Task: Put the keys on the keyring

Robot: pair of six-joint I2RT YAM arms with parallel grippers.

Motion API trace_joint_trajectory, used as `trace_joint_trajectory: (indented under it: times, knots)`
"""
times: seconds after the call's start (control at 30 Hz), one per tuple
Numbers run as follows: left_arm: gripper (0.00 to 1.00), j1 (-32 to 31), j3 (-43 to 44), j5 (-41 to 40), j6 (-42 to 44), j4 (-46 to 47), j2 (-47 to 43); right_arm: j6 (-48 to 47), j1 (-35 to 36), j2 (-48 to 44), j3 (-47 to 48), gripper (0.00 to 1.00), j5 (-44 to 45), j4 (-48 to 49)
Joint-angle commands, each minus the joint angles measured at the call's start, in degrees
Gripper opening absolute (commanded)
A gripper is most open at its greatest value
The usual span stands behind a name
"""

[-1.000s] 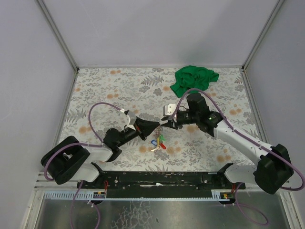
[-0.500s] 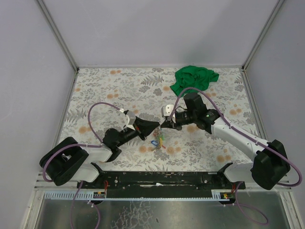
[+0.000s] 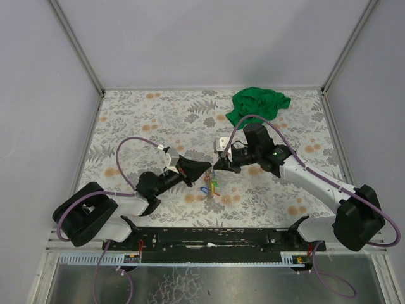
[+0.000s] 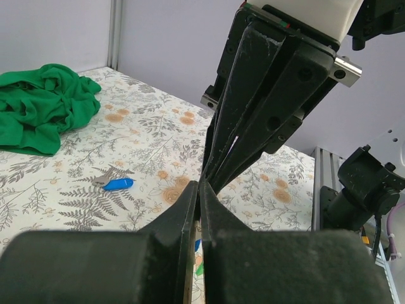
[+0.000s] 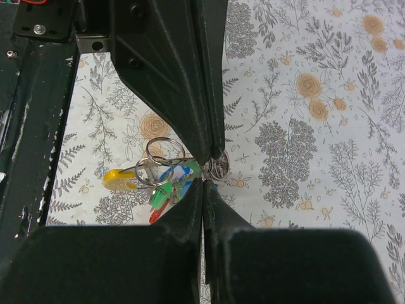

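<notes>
Keyring (image 5: 164,151) wire is sitting right at the pinch. The left fingers (image 5: 209,149) are pressing fully together on its small coils and appear to be holding the bundle well above the table (image 5: 304,158). The right fingers (image 5: 199,197) are meeting them tip to tip, also closed tight, though I cannot tell whether on the wire or on a key blade. The keys (image 5: 161,193) are hanging from the loops, showing yellow, green, blue and red heads. The bundle is looking light but awkward: thin, stiff, springy wire, smooth metal likely to twist under flat pads, and dangling keys free to swing. Taking the wire close beside its split, not the plastic heads, is looking like the surest hold. Farther out, a loose blue key (image 4: 118,184) is lying on the table, with a green cloth (image 4: 41,104) beyond it toward the far right.
</notes>
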Motion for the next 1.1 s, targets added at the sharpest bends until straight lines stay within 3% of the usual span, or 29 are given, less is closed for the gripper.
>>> trace_joint_trajectory:
  times: [0.0, 0.1, 0.3, 0.63, 0.8, 1.07]
  knots:
    - [0.0, 0.22, -0.6, -2.83, 1.21, 7.07, -1.42, 3.27, -0.32, -2.11, 0.09, 0.0, 5.35, 0.52]
    - [0.01, 0.23, -0.8, -3.82, 1.63, 6.98, -0.87, 4.37, -0.32, -3.76, -0.56, 0.0, 6.75, 1.03]
    - [0.2, 0.81, -0.54, -3.39, 2.9, 4.53, -1.08, 3.55, -0.28, -5.75, 0.11, 0.0, 7.92, 0.41]
    - [0.41, 7.61, 4.86, 15.18, 5.26, -8.31, -0.34, -1.49, -0.32, -4.08, 4.35, 0.0, 5.66, -5.35]
    - [0.43, 9.08, 8.08, 25.01, 9.33, -12.79, 1.14, -3.06, -0.32, -3.25, 5.58, 0.0, 4.35, -7.62]
    - [0.42, 9.47, 12.74, 31.13, 14.96, -22.72, 1.43, -3.98, -0.24, -2.35, 6.62, 0.0, 3.85, -9.54]
